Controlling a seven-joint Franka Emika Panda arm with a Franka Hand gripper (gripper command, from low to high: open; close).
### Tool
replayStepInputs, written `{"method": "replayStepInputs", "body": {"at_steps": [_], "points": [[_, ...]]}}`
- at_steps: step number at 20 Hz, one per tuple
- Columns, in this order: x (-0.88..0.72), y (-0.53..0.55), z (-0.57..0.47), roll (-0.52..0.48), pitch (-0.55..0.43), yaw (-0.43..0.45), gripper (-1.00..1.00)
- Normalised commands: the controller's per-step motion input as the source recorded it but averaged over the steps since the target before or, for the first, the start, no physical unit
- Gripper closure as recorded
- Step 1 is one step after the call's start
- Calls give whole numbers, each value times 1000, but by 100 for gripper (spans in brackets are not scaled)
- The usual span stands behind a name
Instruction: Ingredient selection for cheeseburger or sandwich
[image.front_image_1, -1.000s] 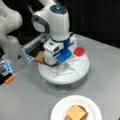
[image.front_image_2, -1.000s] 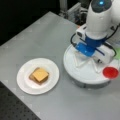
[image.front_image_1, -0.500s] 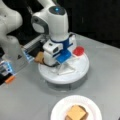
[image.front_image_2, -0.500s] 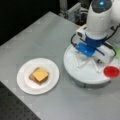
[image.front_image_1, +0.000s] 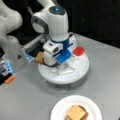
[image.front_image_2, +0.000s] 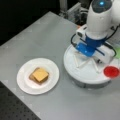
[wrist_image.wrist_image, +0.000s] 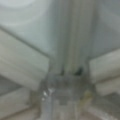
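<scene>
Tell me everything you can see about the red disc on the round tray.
The red disc is small, flat, round and bright red, plastic-looking. It lies flat at the outer rim of the white divided tray, toward a front view's right, beside the arm's blue and white wrist. It also shows near the tray's rim here. Nothing grips it.

Counted in both front views:

- Robot arm: 1, with 1 gripper (image.front_image_1: 61, 65), lowered over the round tray.
- Round white divided tray (image.front_image_1: 80, 71) (image.front_image_2: 75, 68): 1.
- White paper plate (image.front_image_1: 92, 106) (image.front_image_2: 25, 82): 1.
- Yellow-orange cheese square (image.front_image_1: 75, 112) (image.front_image_2: 40, 74): 1, topmost on the plate's stack.
- Brown pieces under the cheese: edges only, number not discernible.
- Red disc (image.front_image_1: 78, 50) (image.front_image_2: 111, 71): 1, at the tray's rim.
- Brown toast slice (image.front_image_1: 39, 57): 1, at the tray's left edge in a front view.
- Green piece (image.front_image_2: 117, 53): 1, partly cut off at a front view's right.
</scene>
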Motion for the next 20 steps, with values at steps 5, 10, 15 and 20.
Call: {"method": "replayStepInputs", "body": {"at_steps": [5,10,15,20], "points": [[-154,-21,-108,-24,-101,313,-100],[-117,-58,-114,5,-93,256,-100],[-62,-90,-113,36,-101,294,-100],[-26,-5,-96,40,-49,294,-100]]}}
